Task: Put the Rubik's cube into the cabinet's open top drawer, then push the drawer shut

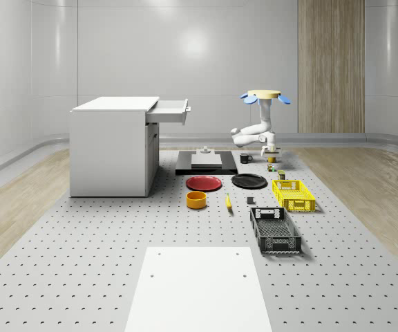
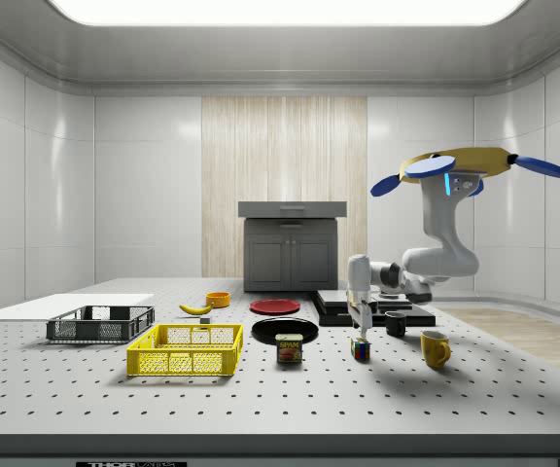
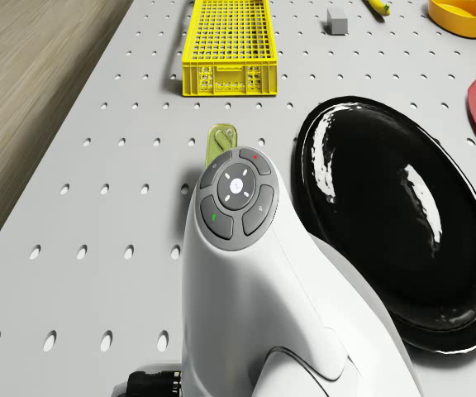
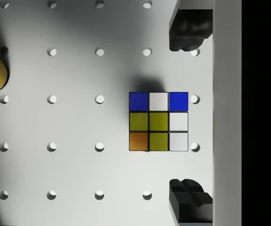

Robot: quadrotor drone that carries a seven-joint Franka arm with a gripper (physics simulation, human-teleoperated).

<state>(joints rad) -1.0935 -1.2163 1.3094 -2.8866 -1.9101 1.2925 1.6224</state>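
The Rubik's cube point(image 4: 158, 121) lies on the perforated table, blue, yellow-green, white and orange squares facing up. It also shows as a small block in the side view point(image 2: 361, 349) and the whole-scene view point(image 1: 271, 167). My gripper point(image 4: 190, 115) hangs just above it, open, pointing straight down. Its dark fingertips point(image 4: 189, 30) stand on either side of the cube's white edge without touching it. The drone point(image 2: 465, 165) hovers over the table beside the mugs. The white cabinet point(image 1: 112, 149) stands far off, its top drawer point(image 1: 170, 111) pulled out.
A yellow mug point(image 2: 436, 348), a black mug point(image 2: 396, 323) and a Spam can point(image 2: 289, 348) stand close to the cube. A black plate point(image 3: 403, 231) and a red plate point(image 1: 204, 182) lie between here and the cabinet; a yellow crate point(image 1: 294, 194), a black crate point(image 1: 275, 230) and an orange bowl point(image 1: 196, 199) stand off to the side.
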